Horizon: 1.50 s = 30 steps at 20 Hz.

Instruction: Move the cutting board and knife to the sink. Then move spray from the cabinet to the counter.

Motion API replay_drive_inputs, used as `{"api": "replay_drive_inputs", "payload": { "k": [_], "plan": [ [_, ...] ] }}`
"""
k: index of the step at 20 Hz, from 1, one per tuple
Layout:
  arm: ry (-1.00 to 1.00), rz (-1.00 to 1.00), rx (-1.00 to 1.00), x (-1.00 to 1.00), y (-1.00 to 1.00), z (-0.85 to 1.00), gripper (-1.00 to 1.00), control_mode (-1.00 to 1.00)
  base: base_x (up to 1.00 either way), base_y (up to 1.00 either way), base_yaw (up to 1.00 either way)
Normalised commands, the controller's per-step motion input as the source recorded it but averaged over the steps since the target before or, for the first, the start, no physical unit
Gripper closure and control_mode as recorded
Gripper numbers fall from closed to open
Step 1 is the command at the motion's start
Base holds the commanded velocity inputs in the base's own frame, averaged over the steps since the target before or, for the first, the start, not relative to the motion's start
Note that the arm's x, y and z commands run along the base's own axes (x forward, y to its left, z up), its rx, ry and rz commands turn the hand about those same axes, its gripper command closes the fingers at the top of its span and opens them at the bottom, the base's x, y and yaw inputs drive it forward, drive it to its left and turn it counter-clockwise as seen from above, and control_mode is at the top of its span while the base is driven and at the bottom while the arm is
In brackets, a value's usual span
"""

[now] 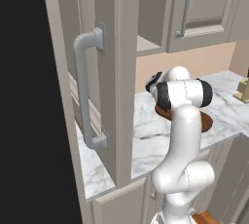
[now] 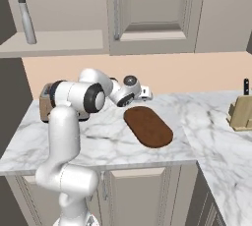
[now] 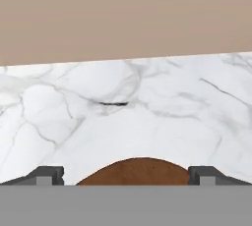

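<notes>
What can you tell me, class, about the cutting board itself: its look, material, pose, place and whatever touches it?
The cutting board is a flat, thin, elongated oval of dark reddish-brown wood, as it looks. It lies flat on the white marble counter, set at a slant to the counter's front edge, with nothing resting on it. In the hand view its rounded end shows between the tool's spread fingertips; whether the tool touches it cannot be told.
</notes>
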Motion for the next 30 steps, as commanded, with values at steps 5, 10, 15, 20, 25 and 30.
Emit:
{"api": "replay_drive_inputs", "payload": {
  "k": [5,10,15,20,25,30],
  "plan": [
    [0.04,0.00,0.00,0.51,0.00,-0.34,-1.00,-1.00,0.00,0.00,0.00],
    [0.06,0.00,0.00,0.55,0.00,-0.36,-1.00,-1.00,0.00,0.00,0.00],
    [0.11,0.00,0.00,0.46,0.00,-0.38,-1.00,-1.00,0.00,0.00,0.00],
    [0.12,0.00,0.00,0.06,-0.01,-0.27,-1.00,-1.00,0.00,0.00,0.00],
    [0.18,-0.02,0.00,-0.22,-0.19,-0.29,-1.00,-1.00,0.00,0.00,0.00],
    [0.04,0.00,0.01,-0.79,-0.57,-0.27,-1.00,-1.00,0.00,0.00,0.00]
  ]
}}
